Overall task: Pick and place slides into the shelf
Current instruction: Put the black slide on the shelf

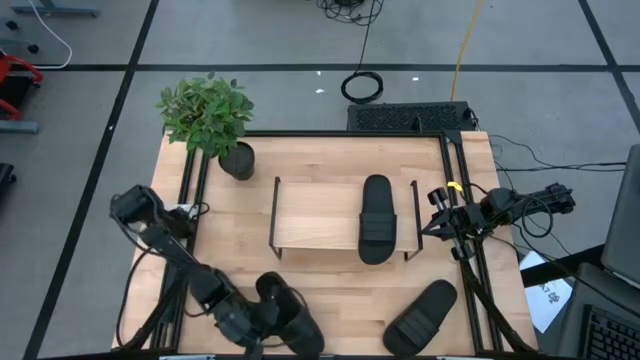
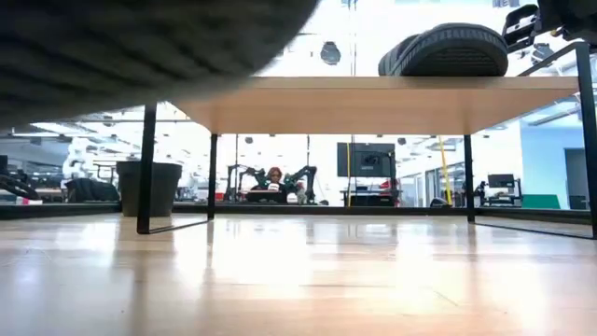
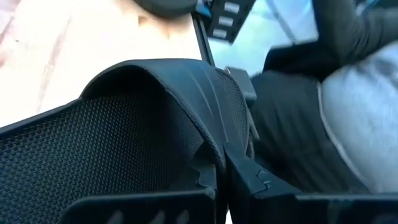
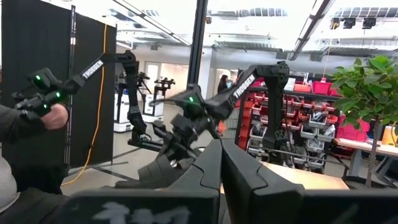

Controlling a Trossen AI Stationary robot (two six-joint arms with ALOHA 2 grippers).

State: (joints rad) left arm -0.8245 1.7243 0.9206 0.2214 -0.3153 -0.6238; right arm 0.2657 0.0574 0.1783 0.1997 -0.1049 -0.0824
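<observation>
Your left gripper, at 7 o'clock on the table, is clamped on the strap of a slide — the pick looks made. Next you lift it and carry it toward 12 o'clock to the shelf, onto the bare half beside the slide already there. The right gripper waits clenched and empty at 3 o'clock; another slide lies at 5 o'clock. You can count only 3 slides — the fourth isn't visible.

Shelf left half free
</observation>
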